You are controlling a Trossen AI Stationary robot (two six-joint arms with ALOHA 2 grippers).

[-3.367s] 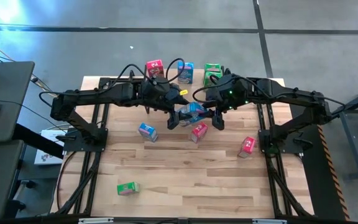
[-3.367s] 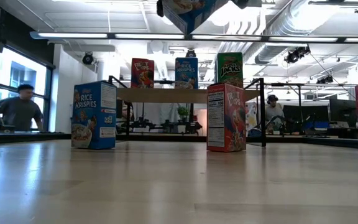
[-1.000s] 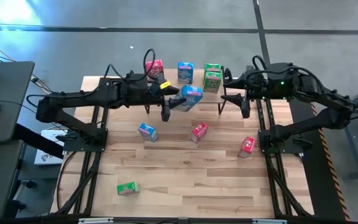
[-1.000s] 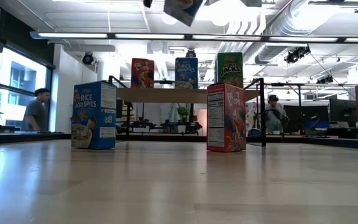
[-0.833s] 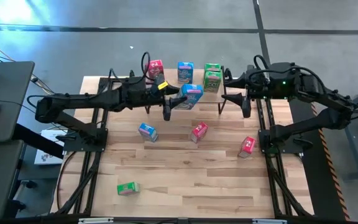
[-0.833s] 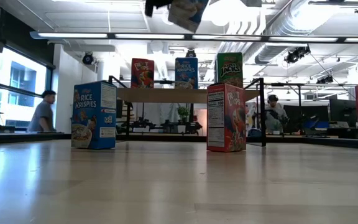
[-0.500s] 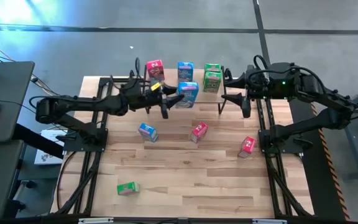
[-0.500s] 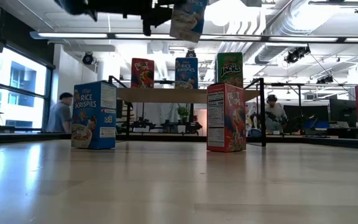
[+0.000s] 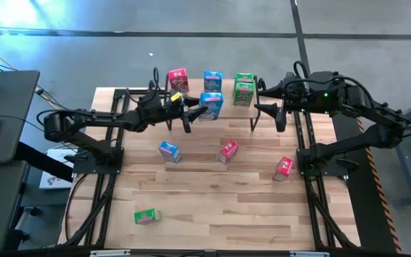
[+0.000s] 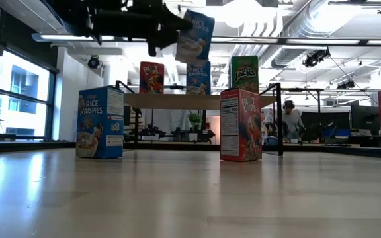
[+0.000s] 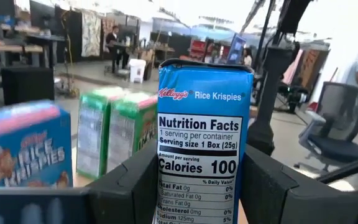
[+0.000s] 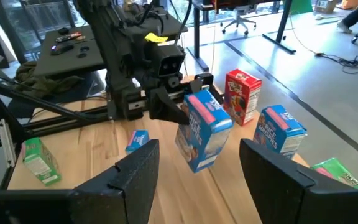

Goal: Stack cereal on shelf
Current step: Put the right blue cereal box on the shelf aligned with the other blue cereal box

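Blue cardboard is what the left pincer (image 9: pixel 191 113) has hold of: a Rice Krispies box (image 9: pixel 211 104), clamped between its two dark fingers (image 11: pixel 132 186) and carried in the air, tilted a little, just in front of the shelf (image 10: pixel 197 100). From the low camera the box (image 10: pixel 194 35) hangs above the plank, over the blue box (image 10: pixel 198 78) already standing there. On the shelf I can see a red box (image 9: pixel 178 78), that blue one, and two green boxes (image 9: pixel 243 89) close together.

To do this step well, I'd say the arm should square the box up first, then lower it straight down onto the shelf just in front of the blue box there, letting go only once it sits flat; a tilted release would likely tip it or knock the neighbours.

Off to the other side, the right pincer (image 9: pixel 267 108) waits near the shelf's right end, fingers (image 12: pixel 132 174) spread apart and holding nothing.

Further out on the tabletop (image 9: pixel 212 207), loose boxes remain: a blue one (image 9: pixel 168 150), two red ones (image 9: pixel 227 150) (image 9: pixel 284 167), and a green one (image 9: pixel 147 215) lying near the front edge.
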